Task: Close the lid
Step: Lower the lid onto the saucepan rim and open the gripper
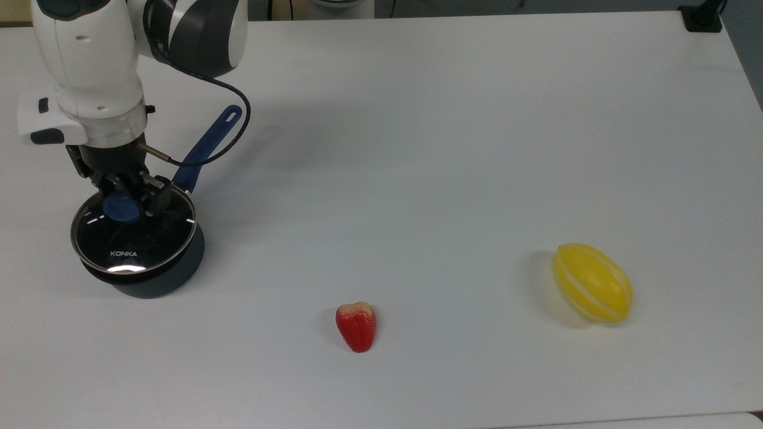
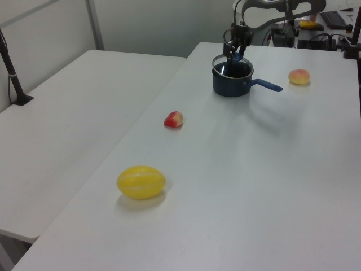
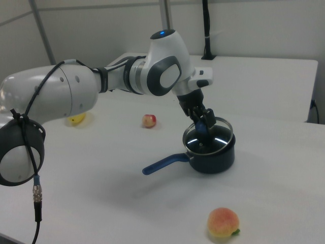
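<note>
The round glass lid point(image 1: 138, 241) with its metal rim and white "KONKA" lettering lies over the mouth of the black saucepan point(image 1: 156, 282), at the top view's left. My gripper point(image 1: 132, 194) is shut on the lid's blue knob point(image 1: 119, 210) from above. In the right view the lid point(image 3: 213, 138) looks slightly tilted at the saucepan's point(image 3: 213, 155) rim; whether it rests on the rim I cannot tell. The pan's blue handle point(image 1: 207, 145) points away toward the top view's upper right. In the left view the gripper point(image 2: 233, 49) stands over the saucepan point(image 2: 231, 82).
A red fruit point(image 1: 356, 326) lies at the top view's lower middle and a yellow striped melon point(image 1: 592, 283) at its right. A peach point(image 3: 223, 222) sits near the front of the right view. The arm's cable point(image 1: 229, 113) loops above the pan's handle.
</note>
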`<action>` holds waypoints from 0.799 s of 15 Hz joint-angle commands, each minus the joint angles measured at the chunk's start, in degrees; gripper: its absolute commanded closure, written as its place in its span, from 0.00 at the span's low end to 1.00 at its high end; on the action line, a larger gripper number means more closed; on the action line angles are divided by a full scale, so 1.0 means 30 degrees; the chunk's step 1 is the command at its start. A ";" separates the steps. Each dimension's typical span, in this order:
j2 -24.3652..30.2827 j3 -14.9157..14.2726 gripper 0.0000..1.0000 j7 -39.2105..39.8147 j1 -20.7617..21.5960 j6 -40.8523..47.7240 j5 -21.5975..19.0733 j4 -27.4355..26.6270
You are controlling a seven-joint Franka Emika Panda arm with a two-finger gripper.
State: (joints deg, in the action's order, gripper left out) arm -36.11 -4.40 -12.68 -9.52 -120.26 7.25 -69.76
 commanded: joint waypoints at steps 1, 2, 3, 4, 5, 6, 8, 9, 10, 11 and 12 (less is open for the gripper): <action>-0.0208 -0.0204 1.00 0.0126 0.0215 -0.0139 0.0251 0.0254; -0.0208 -0.0204 0.99 0.0097 0.0215 -0.0139 0.0251 0.0254; -0.0208 -0.0204 0.98 0.0126 0.0215 -0.0168 0.0251 0.0254; -0.0266 -0.0204 0.96 0.0126 0.0215 -0.0168 0.0251 0.0254; -0.0267 -0.0204 0.95 0.0126 0.0215 -0.0197 0.0280 0.0225; -0.0383 -0.0204 0.92 0.0155 0.0215 -0.0256 0.0280 0.0225; -0.0384 -0.0204 0.91 0.0155 0.0215 -0.0839 0.0280 0.0022; -0.0384 -0.0204 0.89 0.0155 0.0215 -0.1016 0.0309 -0.0125; -0.0413 -0.0204 0.89 0.0126 0.0186 -0.1134 0.0396 -0.0126; -0.0413 -0.0175 0.89 0.0126 0.0186 -0.1135 0.0484 -0.0184; -0.0442 -0.0175 0.89 0.0126 0.0186 -0.1164 0.0514 -0.0214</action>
State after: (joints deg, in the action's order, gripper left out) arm -37.14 -4.40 -12.63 -9.50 -122.31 7.59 -69.76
